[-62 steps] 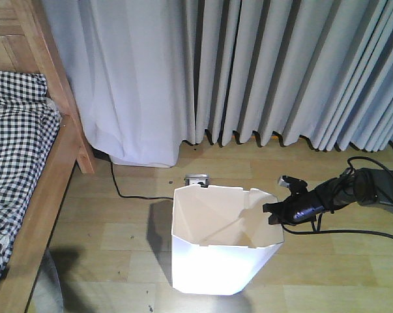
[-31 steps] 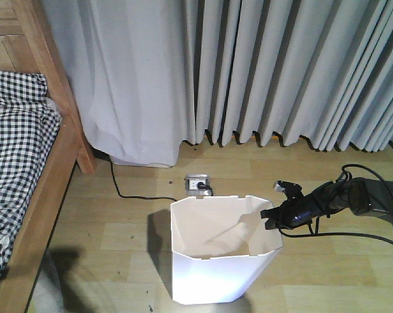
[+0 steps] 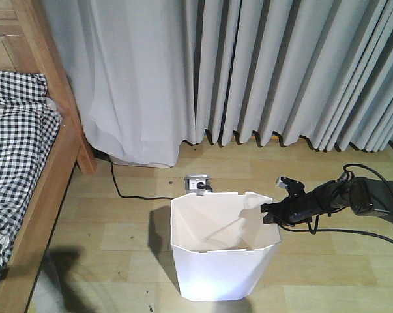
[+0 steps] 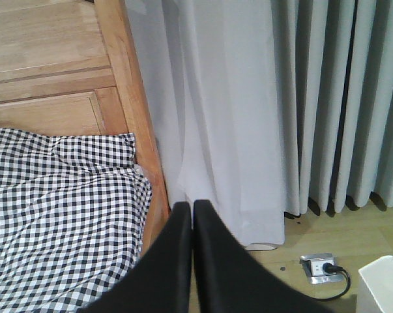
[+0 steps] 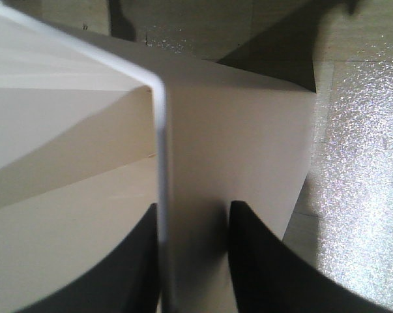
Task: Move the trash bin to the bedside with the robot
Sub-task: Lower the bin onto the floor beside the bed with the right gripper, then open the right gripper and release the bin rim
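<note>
The bin (image 3: 222, 248) is seen upright on the wooden floor (image 3: 118, 228), in the near middle of the front view, its cream inside open upward. Its right rim is straddled by the right gripper (image 3: 269, 212); in the right wrist view, one of the black fingers (image 5: 134, 261) lies inside the wall and the other outside, with the white rim (image 5: 158, 130) running between them. The black arm (image 3: 352, 199) reaches in from the right, with cables trailing behind it. Just beyond the bin, a floor socket (image 3: 197, 182) with a black cord is seen. Grey curtains (image 3: 281, 72) hang along the far side. The bed (image 3: 27, 150), with its wooden post and checked bedding, stands at the left, well apart from the bin. The left gripper (image 4: 193, 215) is seen with its fingers pressed together, holding nothing, pointed toward the bed and curtains.
</note>
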